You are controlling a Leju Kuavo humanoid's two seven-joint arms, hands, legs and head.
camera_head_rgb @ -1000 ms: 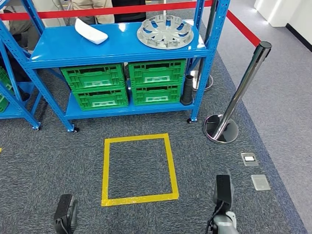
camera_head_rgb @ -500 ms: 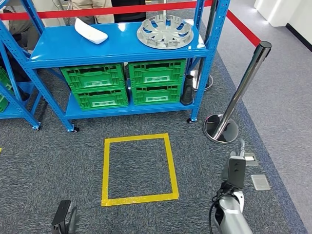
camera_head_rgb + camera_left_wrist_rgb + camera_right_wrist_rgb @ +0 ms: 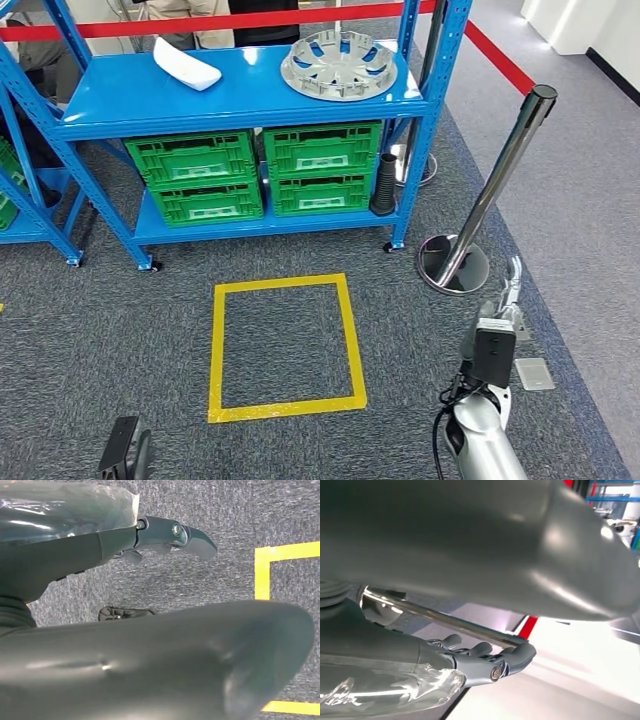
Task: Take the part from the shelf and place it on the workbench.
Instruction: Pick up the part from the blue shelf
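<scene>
White part (image 3: 186, 64) lies on the blue shelf's (image 3: 121, 100) top deck at 11 o'clock, long axis running 10-to-4 o'clock, narrow end toward 10, wide end toward 4; not touched by either hand. Hubcap (image 3: 339, 65) flat on same deck at 1 o'clock, well apart from the part. Four green crates (image 3: 260, 172) in two stacks on the lower deck, black ribbed tube (image 3: 384, 185) upright just beside the right stack. Yellow tape square (image 3: 284, 346) on the carpet at centre. Chrome post (image 3: 483, 200) leans at 3 o'clock with red belt (image 3: 494, 55).

Right hand (image 3: 510, 293) raised at 4 o'clock near the post base, fingers (image 3: 486, 652) slightly bent, lying side by side, holding nothing. Left hand (image 3: 166, 535) low at 7 o'clock over carpet, fingers extended, empty.
</scene>
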